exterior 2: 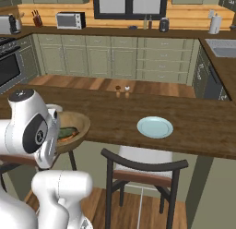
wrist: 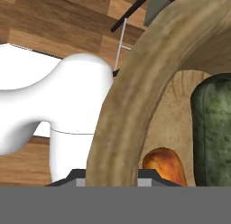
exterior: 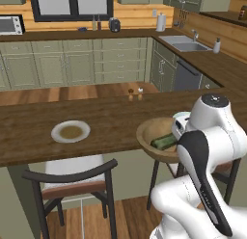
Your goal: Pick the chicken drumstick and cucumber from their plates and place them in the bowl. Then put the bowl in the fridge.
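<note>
Left base view: the wooden bowl point(exterior: 157, 137) hangs just past the near edge of the surface point(exterior: 111, 122), carried off it by the white arm, whose bulk hides the hand. The cucumber point(exterior: 164, 141) lies inside the bowl, against its near side. An emptied plate point(exterior: 70, 131) with a brownish middle sits on the surface toward its left near edge, above a dark chair point(exterior: 72, 178).

Right base view: the bowl point(exterior 2: 73, 126) shows beside the arm's elbow, held level over the floor off the near edge of the surface point(exterior 2: 138, 115), with the cucumber point(exterior 2: 67, 131) and a sliver of orange-brown in it. A second, pale blue plate point(exterior 2: 155, 127) rests bare near that same edge. Both foods being loaded, the step in hand is likely the carry to the fridge.

Hand view: the fingers point(wrist: 81, 177) straddle the bowl's thick rim point(wrist: 131, 105), one tip either side, apparently clamped on it, which explains the bowl riding in the air. Inside the rim lie the chicken drumstick point(wrist: 164, 166) and the cucumber point(wrist: 212, 133), close together on the bowl's floor.
</note>
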Robot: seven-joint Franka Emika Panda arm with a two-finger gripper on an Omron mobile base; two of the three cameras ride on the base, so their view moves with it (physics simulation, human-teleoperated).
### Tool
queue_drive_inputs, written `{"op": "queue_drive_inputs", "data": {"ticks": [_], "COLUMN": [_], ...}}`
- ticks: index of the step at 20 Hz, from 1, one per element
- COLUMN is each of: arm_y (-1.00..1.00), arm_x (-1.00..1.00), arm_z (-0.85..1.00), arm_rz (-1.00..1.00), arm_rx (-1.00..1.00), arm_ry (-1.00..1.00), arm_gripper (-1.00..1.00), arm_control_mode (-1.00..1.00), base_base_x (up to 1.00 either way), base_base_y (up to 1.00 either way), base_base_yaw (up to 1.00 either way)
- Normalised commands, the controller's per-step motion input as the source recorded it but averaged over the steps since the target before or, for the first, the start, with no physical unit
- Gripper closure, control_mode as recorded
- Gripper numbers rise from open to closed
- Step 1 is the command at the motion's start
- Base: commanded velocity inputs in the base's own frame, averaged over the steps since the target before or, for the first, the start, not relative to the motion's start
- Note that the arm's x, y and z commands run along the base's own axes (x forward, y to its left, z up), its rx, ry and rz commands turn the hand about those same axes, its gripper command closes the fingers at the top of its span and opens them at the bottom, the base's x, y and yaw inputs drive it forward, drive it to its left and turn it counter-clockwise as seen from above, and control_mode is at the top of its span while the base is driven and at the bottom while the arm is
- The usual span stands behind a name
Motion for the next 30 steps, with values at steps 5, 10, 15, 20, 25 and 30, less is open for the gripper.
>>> {"op": "queue_drive_inputs", "data": {"ticks": [5, 10, 15, 20, 25, 30], "arm_y": [0.0, 0.0, 0.0, 0.0, 0.0, 0.0], "arm_x": [0.0, -0.07, 0.0, 0.0, 0.0, 0.0], "arm_z": [0.0, 0.0, 0.0, 0.0, 0.0, 0.0], "arm_rz": [0.0, 0.0, 0.0, 0.0, 0.0, 0.0], "arm_rx": [0.0, 0.0, 0.0, 0.0, 0.0, 0.0], "arm_ry": [0.0, 0.0, 0.0, 0.0, 0.0, 0.0], "arm_gripper": [1.0, 1.0, 1.0, 1.0, 1.0, 1.0], "arm_control_mode": [-1.0, 1.0, 1.0, 1.0, 1.0, 1.0], "base_base_x": [0.0, -0.4, -0.94, -0.06, 0.0, 0.31], "base_base_y": [0.0, 0.01, 0.05, 0.95, 1.0, 1.0], "base_base_yaw": [0.0, 0.0, 0.05, 0.49, 0.41, 0.13]}}
